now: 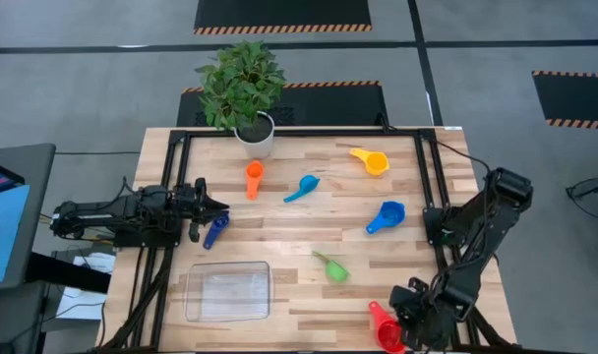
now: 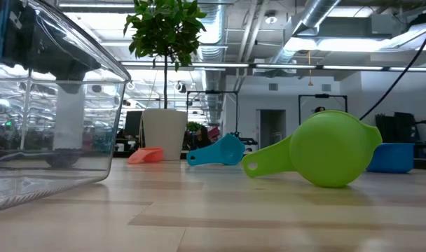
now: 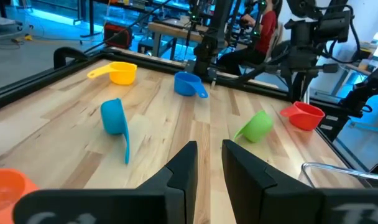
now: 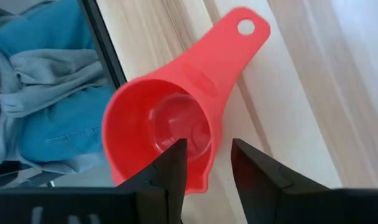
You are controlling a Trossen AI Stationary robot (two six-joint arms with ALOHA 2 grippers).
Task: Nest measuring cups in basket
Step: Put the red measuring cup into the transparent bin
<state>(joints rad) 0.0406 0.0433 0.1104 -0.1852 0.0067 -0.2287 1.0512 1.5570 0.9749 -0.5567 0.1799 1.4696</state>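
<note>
From above, the pale wooden table (image 1: 299, 197) carries the scattered plastic measuring cups: an orange cup (image 1: 254, 178) and a light blue cup (image 1: 302, 188) near a white pot with a green plant (image 1: 245, 88), a yellow cup (image 1: 372, 160) farther toward the right side, a blue cup (image 1: 387, 216) below it, and a green cup (image 1: 332, 267) near the middle. The clear, shallow rectangular plastic basket (image 1: 227, 291) lies at the near left, nothing visible inside it. The left gripper (image 1: 218, 207) hangs at the left edge, and a dark blue cup (image 1: 214, 231) lies just beside its fingers; whether they touch it I cannot tell. The right gripper (image 1: 402, 324) is down at the near right corner, right at a red cup (image 1: 386, 329).

At table height, the basket's clear wall (image 2: 52, 105) fills the left, and the green cup (image 2: 325, 148) lies on its side, handle toward the basket; the light blue cup (image 2: 218, 151) and orange cup (image 2: 146, 155) lie beyond.

From the left wrist, the two dark fingers (image 3: 184, 171) stand a narrow gap apart — nothing shows between them. Beyond their tips lie the light blue cup (image 3: 115, 121), green cup (image 3: 256, 126) and red cup (image 3: 302, 116).

From the right wrist, the fingers (image 4: 167, 174) are parted and straddle the rim of the red cup (image 4: 170, 124) — one tip over the bowl, the other outside its wall. Whether they press on it I cannot tell.
</note>
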